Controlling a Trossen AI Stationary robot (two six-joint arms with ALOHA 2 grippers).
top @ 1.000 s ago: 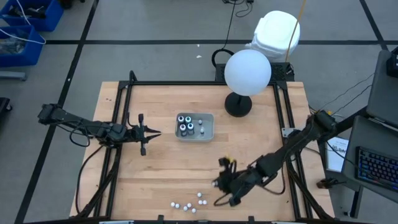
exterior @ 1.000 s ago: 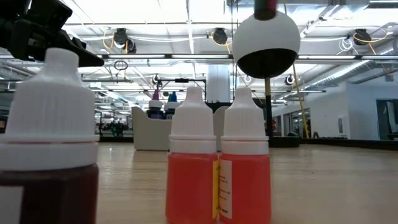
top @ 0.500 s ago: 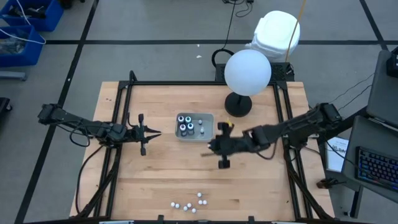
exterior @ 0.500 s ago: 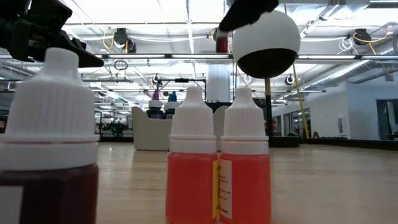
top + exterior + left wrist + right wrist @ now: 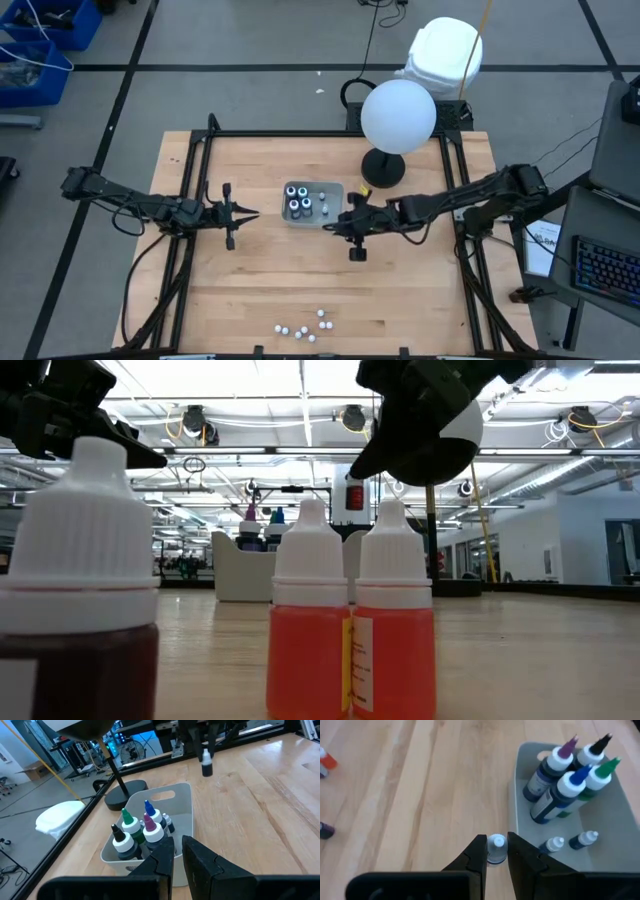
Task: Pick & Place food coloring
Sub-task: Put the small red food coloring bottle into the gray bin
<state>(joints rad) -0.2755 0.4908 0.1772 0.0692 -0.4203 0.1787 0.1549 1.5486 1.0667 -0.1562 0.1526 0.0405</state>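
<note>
The food coloring is split. Several small white-capped bottles (image 5: 303, 326) stand near the table's near edge; three of them (image 5: 310, 620) fill the low view. The grey tray (image 5: 335, 190) holds larger bottles with colored tips (image 5: 570, 780) and two small bottles (image 5: 567, 842). My right gripper (image 5: 333, 224) hovers by the tray's right near corner, shut on a small bottle (image 5: 496, 844) with a white cap and dark red contents. My left gripper (image 5: 248, 213) waits left of the tray, shut and empty. My right gripper pinches the small bottle between its two fingers by the white cap (image 5: 496, 841). The fingers come from above, slanting down. The bottle (image 5: 206, 764) is upright and lifted clear, its dark body hanging below the fingertips over the wood beside the tray wall.
A large white globe (image 5: 398, 116) on a black stand (image 5: 382, 168) rises behind the tray, toward the table's far right. Black rails (image 5: 455, 190) run along the table's sides. Bare wood lies between the tray and the bottles at the near edge.
My right gripper, shut on the small bottle throughout, has travelled from the table's near edge by the bottle group toward the far side and left, up to the tray's right side. In the low view the bottle first rode high and has come lower.
</note>
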